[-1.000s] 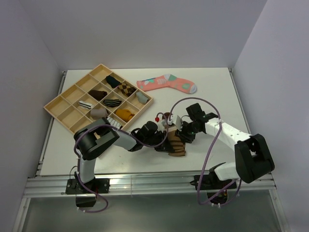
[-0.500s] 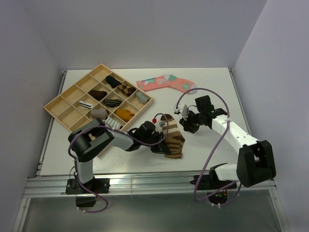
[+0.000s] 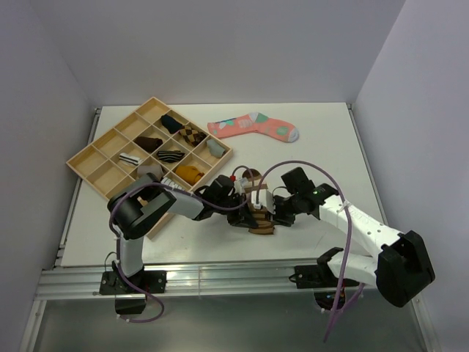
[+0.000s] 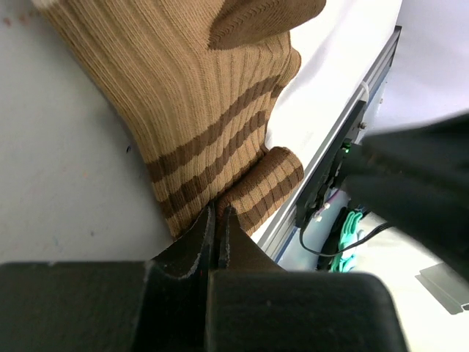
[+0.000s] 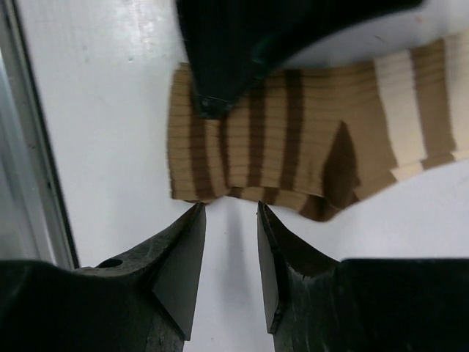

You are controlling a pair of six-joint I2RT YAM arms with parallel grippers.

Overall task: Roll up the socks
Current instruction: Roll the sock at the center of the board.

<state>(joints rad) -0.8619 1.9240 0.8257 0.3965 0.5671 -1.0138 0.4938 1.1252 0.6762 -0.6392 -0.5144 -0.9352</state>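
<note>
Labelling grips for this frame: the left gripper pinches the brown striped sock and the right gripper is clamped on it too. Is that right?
Not quite. The left gripper does pinch the brown striped sock, but the right gripper is not clamped on it: the right wrist view shows its jaws apart, just short of the sock's edge, holding nothing.
</note>
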